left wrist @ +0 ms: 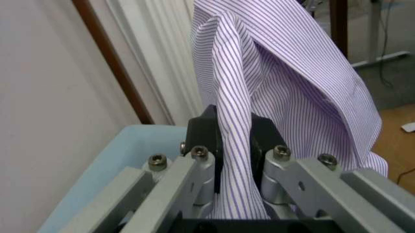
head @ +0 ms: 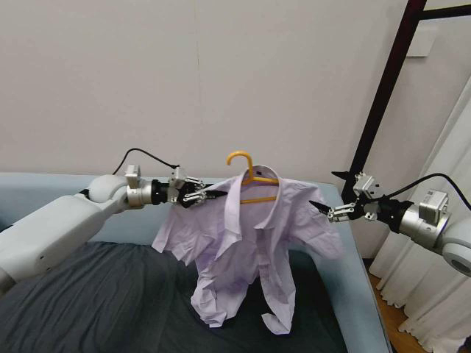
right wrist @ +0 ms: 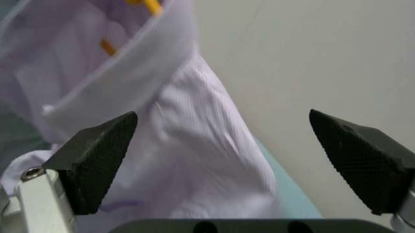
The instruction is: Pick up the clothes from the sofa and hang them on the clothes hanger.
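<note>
Cushions of the sofa [head: 88, 294], dark grey, lie nearest to me, at 6 o'clock in the head view. Over them hangs the striped lilac shirt [head: 243, 250]; I cannot tell if its hem touches the sofa. It is on a yellow hanger [head: 246, 176], whose hook rises at 12 o'clock of the collar. At 9 o'clock, the left gripper [head: 211, 195] pinches the shoulder cloth between its fingers [left wrist: 202, 133]. At 3 o'clock, the right gripper [head: 328, 191] is spread wide, just beside the other shoulder. Farthest is the pale wall [head: 221, 73].
</note>
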`<state>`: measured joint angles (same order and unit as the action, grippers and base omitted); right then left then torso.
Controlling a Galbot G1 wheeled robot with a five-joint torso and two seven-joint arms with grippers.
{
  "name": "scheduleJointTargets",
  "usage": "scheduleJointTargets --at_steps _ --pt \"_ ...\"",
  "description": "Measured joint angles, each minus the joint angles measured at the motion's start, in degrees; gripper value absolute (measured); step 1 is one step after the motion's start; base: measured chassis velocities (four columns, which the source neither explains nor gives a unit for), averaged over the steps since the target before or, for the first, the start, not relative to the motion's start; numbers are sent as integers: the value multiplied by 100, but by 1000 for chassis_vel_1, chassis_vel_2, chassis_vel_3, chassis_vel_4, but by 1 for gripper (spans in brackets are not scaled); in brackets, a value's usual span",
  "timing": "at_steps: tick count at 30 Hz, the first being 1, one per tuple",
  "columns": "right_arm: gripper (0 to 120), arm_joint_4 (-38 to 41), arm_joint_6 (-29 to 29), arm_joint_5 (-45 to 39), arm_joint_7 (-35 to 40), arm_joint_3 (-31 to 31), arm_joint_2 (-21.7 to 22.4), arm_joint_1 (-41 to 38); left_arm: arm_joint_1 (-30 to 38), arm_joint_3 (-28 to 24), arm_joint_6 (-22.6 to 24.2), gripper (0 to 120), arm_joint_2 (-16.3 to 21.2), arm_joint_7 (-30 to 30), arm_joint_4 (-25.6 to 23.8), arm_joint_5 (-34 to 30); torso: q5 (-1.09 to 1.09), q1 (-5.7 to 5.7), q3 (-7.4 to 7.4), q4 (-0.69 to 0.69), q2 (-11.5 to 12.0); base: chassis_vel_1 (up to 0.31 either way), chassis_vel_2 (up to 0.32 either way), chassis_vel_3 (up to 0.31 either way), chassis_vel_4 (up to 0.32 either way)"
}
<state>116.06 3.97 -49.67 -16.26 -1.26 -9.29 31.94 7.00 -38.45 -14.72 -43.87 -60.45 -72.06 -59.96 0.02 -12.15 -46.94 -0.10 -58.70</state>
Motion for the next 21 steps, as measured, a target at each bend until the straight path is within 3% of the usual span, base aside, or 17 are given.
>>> scheduleJointTargets --at_steps 5,21 --pt "100 66 125 132 -338 22 263 -6 143 -261 -42 8 -293 -68 75 36 -2 0 0 -1 0 0 0 0 0" --pt "99 -44 444 262 -874 -71 317 41 66 -411 -20 8 -353 -79 -222 50 -2 0 0 0 0 0 0 0 0"
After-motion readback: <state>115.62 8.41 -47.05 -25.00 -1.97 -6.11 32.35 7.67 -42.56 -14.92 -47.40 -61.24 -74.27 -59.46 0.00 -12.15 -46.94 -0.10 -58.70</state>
